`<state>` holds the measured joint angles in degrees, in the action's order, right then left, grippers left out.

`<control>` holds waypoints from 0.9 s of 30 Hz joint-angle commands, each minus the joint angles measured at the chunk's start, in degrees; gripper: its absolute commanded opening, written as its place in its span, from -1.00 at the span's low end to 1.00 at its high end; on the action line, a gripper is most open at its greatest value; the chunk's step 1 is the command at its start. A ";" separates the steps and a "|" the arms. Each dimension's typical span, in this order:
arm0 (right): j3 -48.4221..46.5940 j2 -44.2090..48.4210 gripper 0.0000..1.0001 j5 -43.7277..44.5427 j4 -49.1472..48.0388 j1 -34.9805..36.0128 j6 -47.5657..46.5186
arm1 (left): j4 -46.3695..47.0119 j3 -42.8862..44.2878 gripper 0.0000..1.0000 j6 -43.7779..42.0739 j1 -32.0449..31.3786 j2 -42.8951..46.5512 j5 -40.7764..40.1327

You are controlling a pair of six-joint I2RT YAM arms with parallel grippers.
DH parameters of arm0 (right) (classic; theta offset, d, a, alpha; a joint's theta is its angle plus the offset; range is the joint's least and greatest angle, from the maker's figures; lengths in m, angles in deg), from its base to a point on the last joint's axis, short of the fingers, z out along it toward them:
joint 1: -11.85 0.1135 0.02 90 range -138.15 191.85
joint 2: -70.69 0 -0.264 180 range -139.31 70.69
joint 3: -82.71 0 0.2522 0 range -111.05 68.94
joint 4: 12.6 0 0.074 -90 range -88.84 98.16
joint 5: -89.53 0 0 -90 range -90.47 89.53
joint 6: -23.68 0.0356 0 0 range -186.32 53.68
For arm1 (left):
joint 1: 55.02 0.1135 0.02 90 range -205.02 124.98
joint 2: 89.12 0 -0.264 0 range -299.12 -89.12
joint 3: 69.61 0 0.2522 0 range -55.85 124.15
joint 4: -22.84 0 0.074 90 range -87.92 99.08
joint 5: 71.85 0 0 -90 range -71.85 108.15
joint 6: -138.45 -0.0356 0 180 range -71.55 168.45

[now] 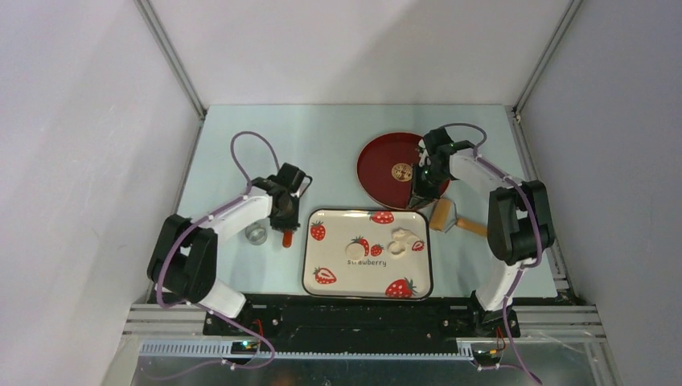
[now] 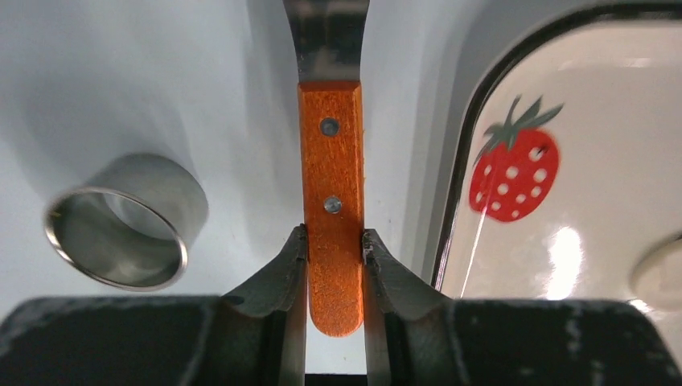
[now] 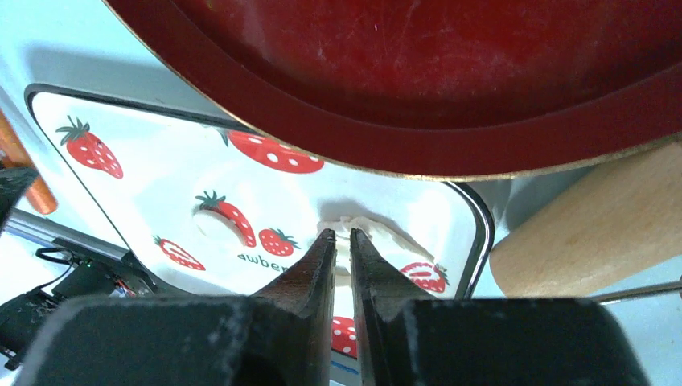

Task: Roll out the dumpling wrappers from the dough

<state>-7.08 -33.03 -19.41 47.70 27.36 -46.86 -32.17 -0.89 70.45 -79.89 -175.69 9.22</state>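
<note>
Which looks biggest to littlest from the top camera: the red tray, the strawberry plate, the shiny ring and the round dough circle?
1. the strawberry plate
2. the red tray
3. the steel ring cutter and the dumpling wrapper look about alike, so I won't rank those two.

Light was bright and even from above, shadows soft. Glare spotted the plate [image 2: 563, 257] in the left wrist view; both wrist views blurred at their near edge.
</note>
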 commanded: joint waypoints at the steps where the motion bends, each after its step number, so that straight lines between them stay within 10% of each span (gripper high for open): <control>1: 1.95 3.85 -0.66 -1.06 0.55 0.05 0.31 | -0.19 -3.42 -0.73 3.79 -3.62 -0.31 -1.52; 12: 5.08 6.37 -0.64 -1.92 -0.17 -0.72 0.05 | 3.49 -5.59 0.18 9.20 -4.98 -3.66 -2.34; 21: 5.10 6.45 -0.62 -2.00 0.36 -0.84 -0.56 | 7.37 -7.68 -0.01 8.67 -2.75 -7.41 -2.49; 27: 5.10 6.71 -0.51 -1.87 0.44 -0.56 -0.35 | 7.86 -9.25 -0.59 7.31 -1.27 -6.91 -2.87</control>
<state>-1.93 -29.14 -20.89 47.79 26.70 -46.92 -26.49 -6.42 78.38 -82.12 -179.47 10.18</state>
